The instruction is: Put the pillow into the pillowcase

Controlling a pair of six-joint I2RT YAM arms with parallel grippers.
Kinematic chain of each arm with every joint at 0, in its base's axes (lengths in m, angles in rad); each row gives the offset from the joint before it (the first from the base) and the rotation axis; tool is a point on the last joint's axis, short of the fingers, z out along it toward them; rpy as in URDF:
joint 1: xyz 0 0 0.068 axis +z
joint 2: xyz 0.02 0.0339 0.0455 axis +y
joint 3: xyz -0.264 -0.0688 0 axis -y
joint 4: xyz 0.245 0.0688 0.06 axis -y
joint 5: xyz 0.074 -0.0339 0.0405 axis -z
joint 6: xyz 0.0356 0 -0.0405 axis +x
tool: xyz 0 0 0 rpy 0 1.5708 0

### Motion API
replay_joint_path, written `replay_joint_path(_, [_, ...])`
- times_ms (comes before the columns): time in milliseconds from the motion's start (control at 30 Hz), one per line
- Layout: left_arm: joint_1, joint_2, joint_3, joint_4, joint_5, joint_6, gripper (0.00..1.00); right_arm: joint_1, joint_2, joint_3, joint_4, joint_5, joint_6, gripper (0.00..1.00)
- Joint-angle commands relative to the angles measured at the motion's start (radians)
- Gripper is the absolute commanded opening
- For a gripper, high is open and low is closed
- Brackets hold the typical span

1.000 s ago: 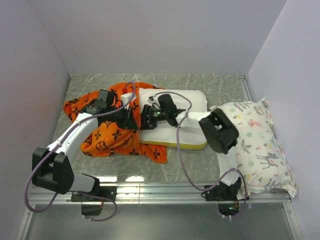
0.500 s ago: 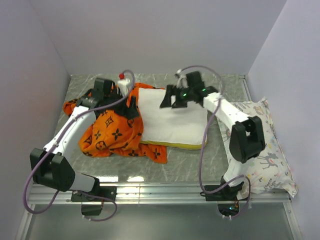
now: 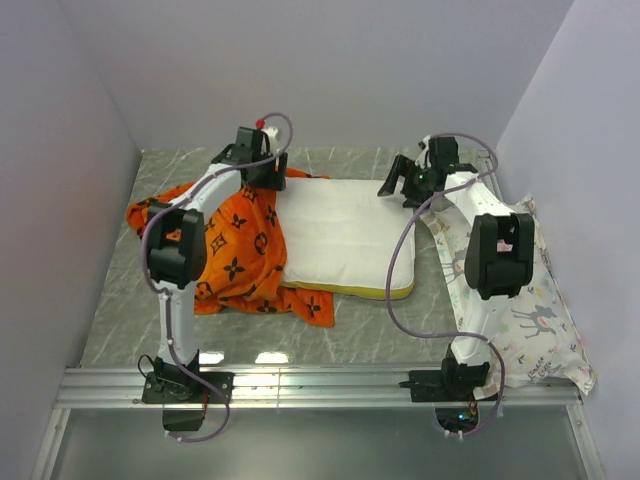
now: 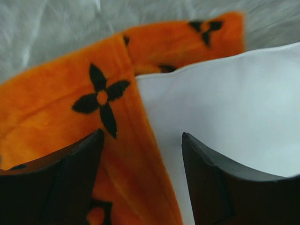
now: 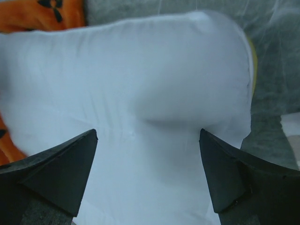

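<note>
The white pillow (image 3: 345, 235) lies flat mid-table, its yellow band (image 3: 350, 291) along the near edge. The orange pillowcase (image 3: 235, 255) with black marks is bunched against the pillow's left side, and some of it shows under the near-left corner. My left gripper (image 3: 264, 178) hangs open over the far-left corner, where the pillowcase (image 4: 70, 108) meets the pillow (image 4: 229, 93); the left gripper (image 4: 142, 133) holds nothing. My right gripper (image 3: 396, 186) stands open above the pillow's far-right corner. In its wrist view the right gripper (image 5: 147, 132) is empty over the pillow (image 5: 140, 70).
A white pillow printed with deer and plants (image 3: 515, 290) lies along the right wall beside the right arm. Walls close in the table on the left, back and right. A metal rail (image 3: 320, 385) runs along the near edge.
Both arms swung to the far corners of the pillow. The left gripper let go of the orange fabric and opened; the right gripper opened wider.
</note>
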Motion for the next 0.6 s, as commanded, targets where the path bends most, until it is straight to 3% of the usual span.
replay_joint_path(0, [-0.014, 0.026, 0.073, 0.015, -0.092, -0.042, 0.73, 0.013, -0.001, -0.042, 0.006, -0.105, 0.029, 0.98])
replay_joint_path(200, [-0.014, 0.077, 0.055, 0.039, -0.107, -0.034, 0.58, 0.021, 0.057, -0.064, 0.002, -0.17, -0.005, 0.99])
replay_joint_path(567, [-0.017, 0.142, 0.128, 0.053, -0.179, -0.062, 0.55, 0.05, 0.091, -0.047, -0.013, -0.167, -0.04, 0.88])
